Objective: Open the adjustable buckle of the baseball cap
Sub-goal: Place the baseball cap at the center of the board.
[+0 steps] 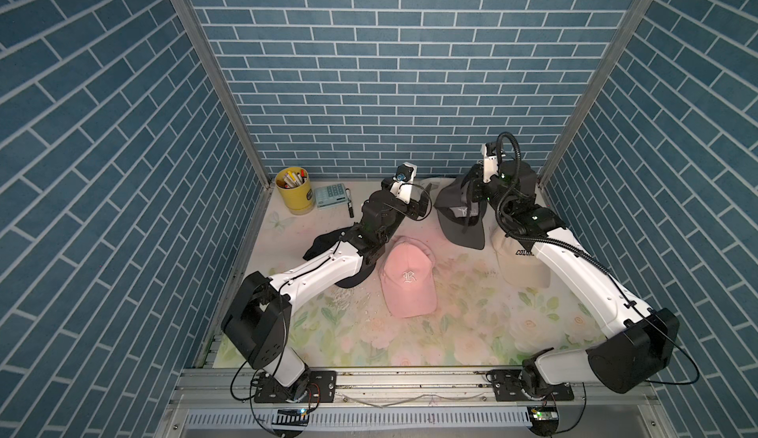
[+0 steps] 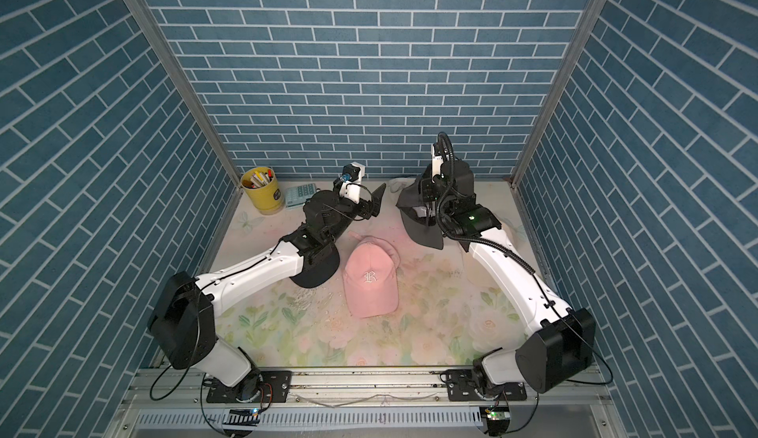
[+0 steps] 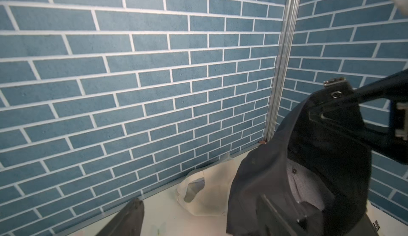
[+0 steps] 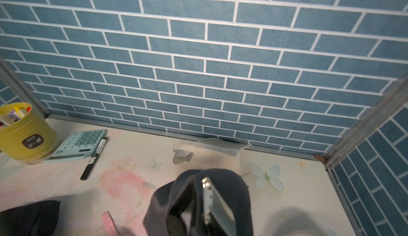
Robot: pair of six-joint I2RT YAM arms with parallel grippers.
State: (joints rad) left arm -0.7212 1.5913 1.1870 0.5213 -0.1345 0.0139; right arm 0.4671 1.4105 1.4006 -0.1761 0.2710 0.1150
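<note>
Robot arms, one holding a cap

Right gripper (image 4: 199, 186) pinches the dark grey cap (image 1: 453, 210), raised above the floral table (image 1: 451, 333) at its far right. Left gripper (image 3: 201, 199) hangs near it, fingers spread wide, empty. Buckle cannot be made out.

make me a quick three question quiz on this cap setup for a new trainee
1. True or false: the pink cap lies on the table.
2. Which cap do the right jaws hold up? A pink cap, B dark grey cap, C cream cap.
3. What stands beside the calculator in the far corner?
Key: 1 true; 2 B; 3 the yellow cup of pens.
</note>
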